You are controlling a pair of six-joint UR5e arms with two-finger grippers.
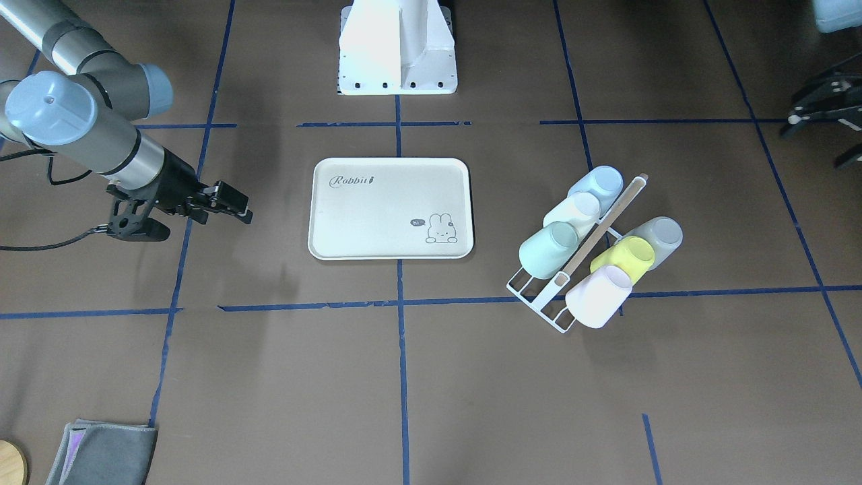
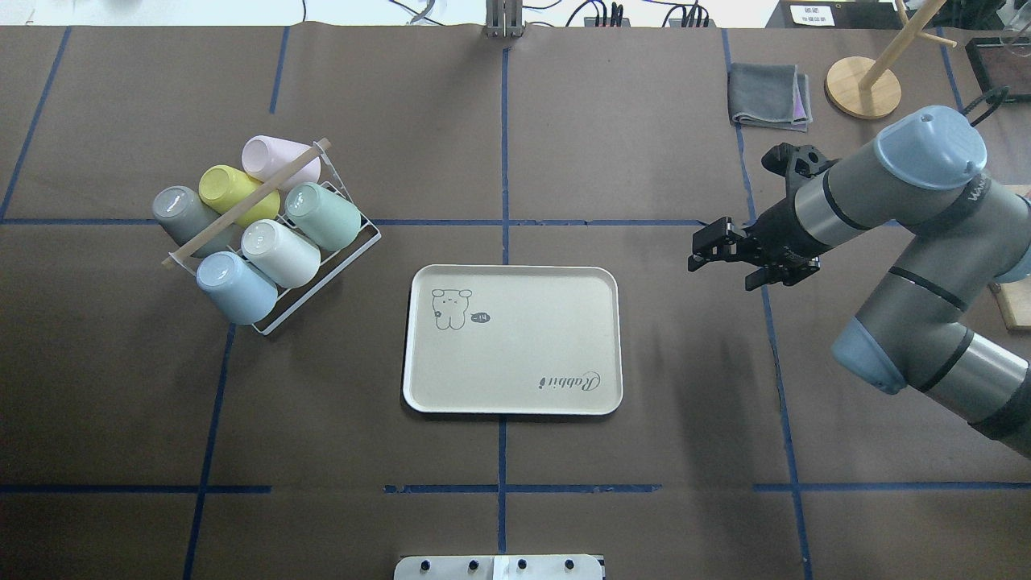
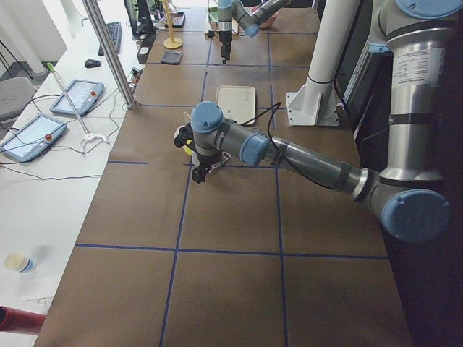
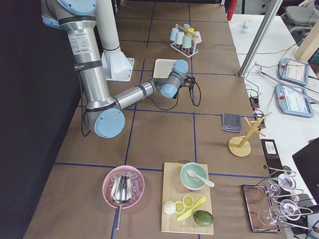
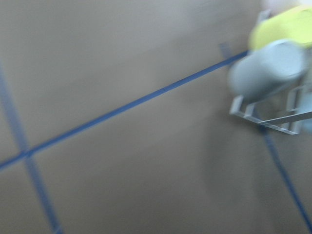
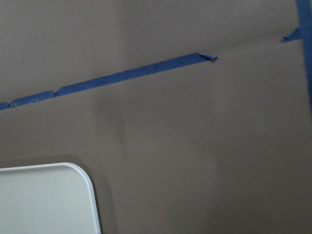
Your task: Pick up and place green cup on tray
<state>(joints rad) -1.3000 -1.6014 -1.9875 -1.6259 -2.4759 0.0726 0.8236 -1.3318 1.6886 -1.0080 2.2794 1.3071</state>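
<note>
The green cup [image 1: 549,250] [image 2: 322,216] hangs upside down on a white wire rack [image 2: 354,250], at the rack's end nearest the tray. The cream tray [image 1: 390,209] [image 2: 512,340] lies flat at mid-table with nothing on it. My right gripper [image 2: 721,259] [image 1: 232,205] hovers beside the tray on my right, looks open and holds nothing. My left gripper [image 1: 811,131] [image 3: 200,173] is beyond the rack on my left, out of the overhead view, and looks open and empty. The blurred left wrist view shows the rack's end [image 5: 273,114].
The rack also holds a light blue [image 2: 235,287], a white [image 2: 280,252], a grey [image 2: 181,216], a yellow-green [image 2: 229,189] and a pink cup [image 2: 274,157] under a wooden bar. A folded grey cloth [image 2: 769,97] and a wooden stand [image 2: 863,87] sit at the far right.
</note>
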